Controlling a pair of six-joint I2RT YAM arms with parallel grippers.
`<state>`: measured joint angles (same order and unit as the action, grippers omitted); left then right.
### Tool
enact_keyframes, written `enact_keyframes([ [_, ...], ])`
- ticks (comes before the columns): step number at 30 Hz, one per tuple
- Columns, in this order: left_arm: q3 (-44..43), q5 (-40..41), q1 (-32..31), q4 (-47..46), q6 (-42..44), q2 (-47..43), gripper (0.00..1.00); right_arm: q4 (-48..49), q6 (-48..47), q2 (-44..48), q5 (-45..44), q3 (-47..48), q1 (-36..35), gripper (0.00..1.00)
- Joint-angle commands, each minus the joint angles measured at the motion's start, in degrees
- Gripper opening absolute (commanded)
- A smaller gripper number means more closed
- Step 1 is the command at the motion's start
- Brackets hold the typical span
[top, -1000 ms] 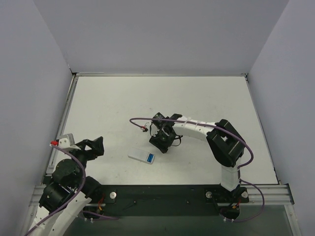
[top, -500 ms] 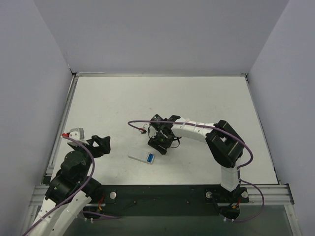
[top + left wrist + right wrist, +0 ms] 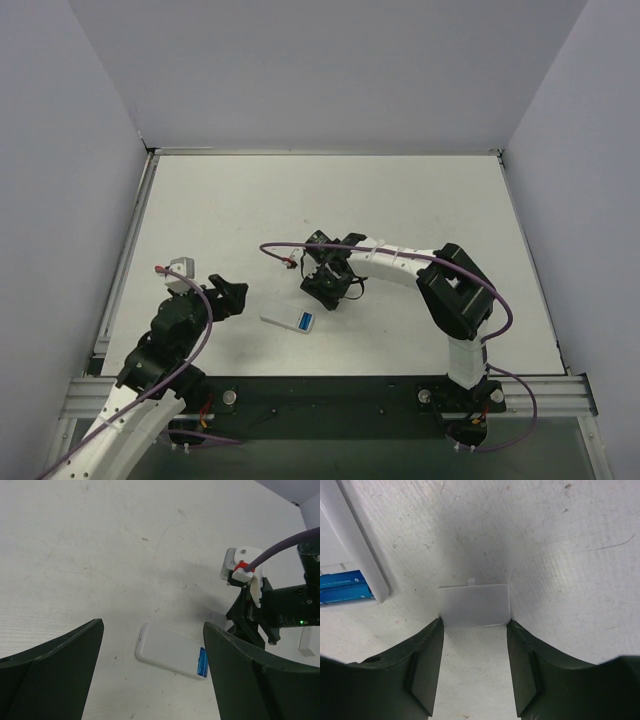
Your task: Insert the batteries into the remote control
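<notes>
The white remote control (image 3: 288,319) lies back-up on the table, its compartment open at one end. Blue batteries (image 3: 345,586) sit side by side in that compartment, also seen as a blue strip, the batteries (image 3: 201,661). My left gripper (image 3: 152,627) is open, hovering left of the remote control (image 3: 170,651) with nothing between its fingers. My right gripper (image 3: 475,622) points down just right of the remote control (image 3: 340,555). Its fingertips touch both side edges of a small white battery cover (image 3: 475,605) lying flat on the table.
Grey walls enclose the white table (image 3: 250,200) on three sides. The right arm (image 3: 455,290) with its purple cable reaches in from the near right. The black base rail (image 3: 330,395) runs along the near edge.
My left arm has swung right and closer to the remote. My right gripper's jaws have narrowed onto the battery cover while staying in place.
</notes>
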<state>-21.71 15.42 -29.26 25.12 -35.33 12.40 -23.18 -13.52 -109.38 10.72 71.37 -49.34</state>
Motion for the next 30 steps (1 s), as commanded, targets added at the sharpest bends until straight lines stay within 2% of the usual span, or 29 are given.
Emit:
enact_keyframes([
  [1,3.3,-4.7,0.3,-6.7,-6.2,3.0,0.91,-1.2,0.5,1.1,-0.2,-0.9,-0.7,0.35],
  [7,2.8,-5.7,0.3,-8.0,-5.0,11.0,0.91,-3.2,2.2,5.8,-3.0,-1.2,-3.5,0.31],
  [14,1.7,-8.1,0.0,-9.0,-6.0,24.5,0.91,-4.5,4.8,10.3,-3.9,-1.5,-7.7,0.29],
  [19,2.1,-9.5,0.0,-11.2,-6.4,28.6,0.91,-4.2,6.0,10.6,-2.2,-1.2,-8.8,0.29],
  [24,2.7,-8.3,-0.1,-11.2,-7.2,27.9,0.9,-3.9,5.8,8.2,-5.7,0.3,-8.3,0.3],
  [28,3.3,-6.1,-0.1,-8.6,-9.0,23.5,0.9,-3.9,9.7,4.4,-5.7,5.4,-5.3,0.39],
  [29,3.5,-4.8,-0.1,-7.9,-10.0,20.9,0.9,-4.0,12.4,3.6,-6.1,6.6,-4.1,0.48],
  [30,3.6,-4.3,-0.1,-7.3,-10.3,19.5,0.9,-4.2,13.5,2.9,-6.2,8.0,-3.9,0.52],
])
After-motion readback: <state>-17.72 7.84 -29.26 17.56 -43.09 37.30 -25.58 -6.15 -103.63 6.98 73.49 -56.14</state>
